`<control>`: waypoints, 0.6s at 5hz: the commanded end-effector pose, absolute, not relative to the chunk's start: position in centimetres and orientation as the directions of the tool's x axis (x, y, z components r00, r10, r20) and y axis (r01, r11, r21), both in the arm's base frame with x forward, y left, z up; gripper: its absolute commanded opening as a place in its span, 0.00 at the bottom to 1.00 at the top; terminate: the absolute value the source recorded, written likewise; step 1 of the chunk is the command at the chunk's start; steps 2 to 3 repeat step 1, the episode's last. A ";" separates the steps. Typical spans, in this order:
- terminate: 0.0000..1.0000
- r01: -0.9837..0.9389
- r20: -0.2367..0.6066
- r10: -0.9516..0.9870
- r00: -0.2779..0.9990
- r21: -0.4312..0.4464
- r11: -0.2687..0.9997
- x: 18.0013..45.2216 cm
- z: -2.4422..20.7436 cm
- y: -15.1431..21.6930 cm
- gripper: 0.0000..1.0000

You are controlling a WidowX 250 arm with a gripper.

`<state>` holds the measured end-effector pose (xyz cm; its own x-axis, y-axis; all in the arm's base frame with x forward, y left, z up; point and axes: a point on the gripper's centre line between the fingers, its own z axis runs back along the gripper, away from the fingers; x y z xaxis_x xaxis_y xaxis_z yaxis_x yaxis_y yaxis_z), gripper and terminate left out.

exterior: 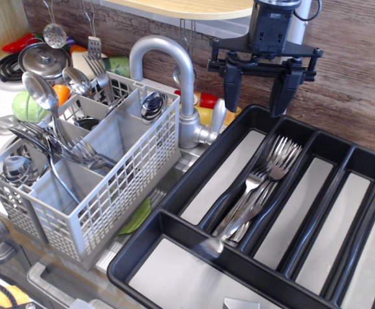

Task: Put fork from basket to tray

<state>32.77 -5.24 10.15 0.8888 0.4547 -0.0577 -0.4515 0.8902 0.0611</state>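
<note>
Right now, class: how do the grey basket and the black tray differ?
The basket is light grey with lattice walls and upright compartments; the tray is black, solid-rimmed, with long flat compartments. Cutlery stands upright in the basket but lies flat in the tray. Both are plastic-looking and hold forks.
</note>
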 end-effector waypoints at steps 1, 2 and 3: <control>1.00 -0.465 -0.020 0.466 0.885 0.036 0.885 32.8 11.4 -5.3 1.00; 1.00 -0.465 -0.020 0.466 0.885 0.036 0.885 32.8 11.4 -5.3 1.00; 1.00 -0.465 -0.020 0.466 0.885 0.036 0.885 32.8 11.4 -5.3 1.00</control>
